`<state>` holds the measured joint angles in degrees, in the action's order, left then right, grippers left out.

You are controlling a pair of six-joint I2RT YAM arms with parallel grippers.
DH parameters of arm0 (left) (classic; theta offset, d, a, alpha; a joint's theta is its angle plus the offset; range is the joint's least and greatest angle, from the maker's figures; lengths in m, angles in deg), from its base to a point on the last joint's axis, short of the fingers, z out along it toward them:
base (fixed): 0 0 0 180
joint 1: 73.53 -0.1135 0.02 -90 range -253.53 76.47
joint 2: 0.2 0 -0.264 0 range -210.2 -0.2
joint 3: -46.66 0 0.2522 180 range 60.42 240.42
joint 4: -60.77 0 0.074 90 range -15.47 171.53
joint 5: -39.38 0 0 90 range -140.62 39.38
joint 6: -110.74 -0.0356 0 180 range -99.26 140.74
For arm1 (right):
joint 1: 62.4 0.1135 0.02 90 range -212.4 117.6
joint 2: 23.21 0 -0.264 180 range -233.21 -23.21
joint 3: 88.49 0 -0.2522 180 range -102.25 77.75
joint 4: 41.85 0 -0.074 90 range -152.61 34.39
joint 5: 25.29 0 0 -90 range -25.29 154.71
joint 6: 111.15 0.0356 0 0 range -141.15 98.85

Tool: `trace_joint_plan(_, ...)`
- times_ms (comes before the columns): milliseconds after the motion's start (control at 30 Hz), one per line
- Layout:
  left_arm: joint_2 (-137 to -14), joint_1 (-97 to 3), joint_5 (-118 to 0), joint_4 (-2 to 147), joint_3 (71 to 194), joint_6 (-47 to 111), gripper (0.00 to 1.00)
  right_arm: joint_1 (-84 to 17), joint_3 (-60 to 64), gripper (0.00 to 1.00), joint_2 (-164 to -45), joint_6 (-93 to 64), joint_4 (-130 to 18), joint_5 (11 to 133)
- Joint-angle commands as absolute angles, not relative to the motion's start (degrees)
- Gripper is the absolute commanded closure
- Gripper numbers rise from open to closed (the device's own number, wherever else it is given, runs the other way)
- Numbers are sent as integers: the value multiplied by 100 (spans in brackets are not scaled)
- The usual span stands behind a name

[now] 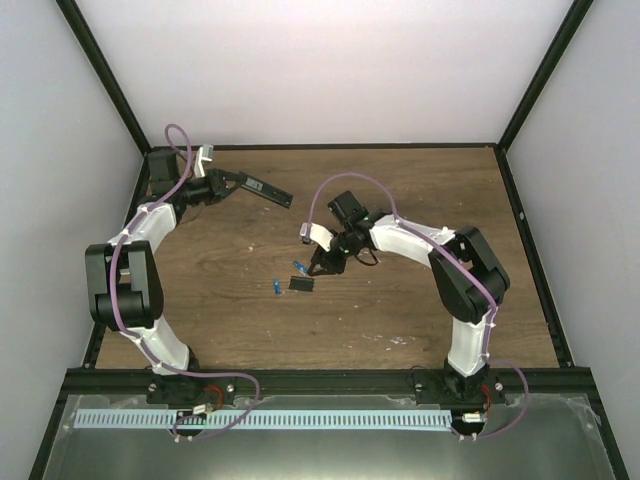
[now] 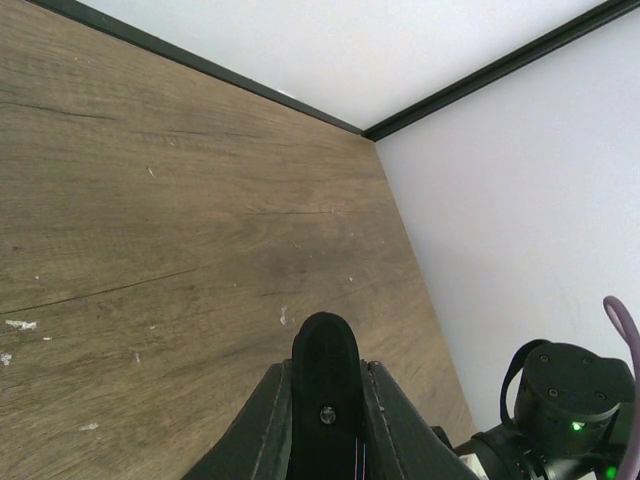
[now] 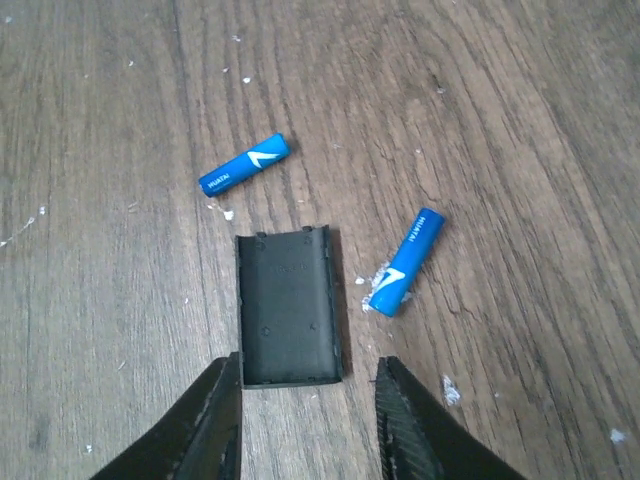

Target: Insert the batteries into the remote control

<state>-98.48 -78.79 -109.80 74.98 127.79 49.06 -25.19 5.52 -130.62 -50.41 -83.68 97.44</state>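
The remote control (image 1: 265, 188), a slim black bar, is held above the table at the back left, with my left gripper (image 1: 228, 180) shut on one end. In the left wrist view its rounded black end (image 2: 325, 340) sticks out between the fingers of the left gripper (image 2: 325, 368). Two blue batteries (image 3: 243, 166) (image 3: 408, 261) lie on the wood either side of a small black cover piece (image 3: 288, 305). My right gripper (image 3: 308, 365) hovers open just over the cover's near end, holding nothing. From above, the batteries (image 1: 275, 287) (image 1: 299, 266) lie beside the right gripper (image 1: 322, 268).
The cover piece (image 1: 300, 284) lies inner face up at the table's middle. White specks dot the wood (image 3: 450, 390). A black frame and white walls (image 2: 520, 200) bound the table on three sides. The right arm's elbow (image 1: 470, 270) stands at the right.
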Motion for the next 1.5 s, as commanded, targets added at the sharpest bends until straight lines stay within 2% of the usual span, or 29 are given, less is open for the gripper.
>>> trace_joint_plan(0,-9816,-7918,-11043,7393,12775,4873,98,-2313,550,68,-12943,-5246,-8390,9968)
trace_joint_plan(633,-9886,-7920,-11037,7418,12849,4851,98,-1926,363,62,-13677,-5366,-8452,9607)
trace_joint_plan(1467,-10110,-7918,-11036,7405,13073,4913,98,-1920,435,58,-13539,-5445,-8244,9384)
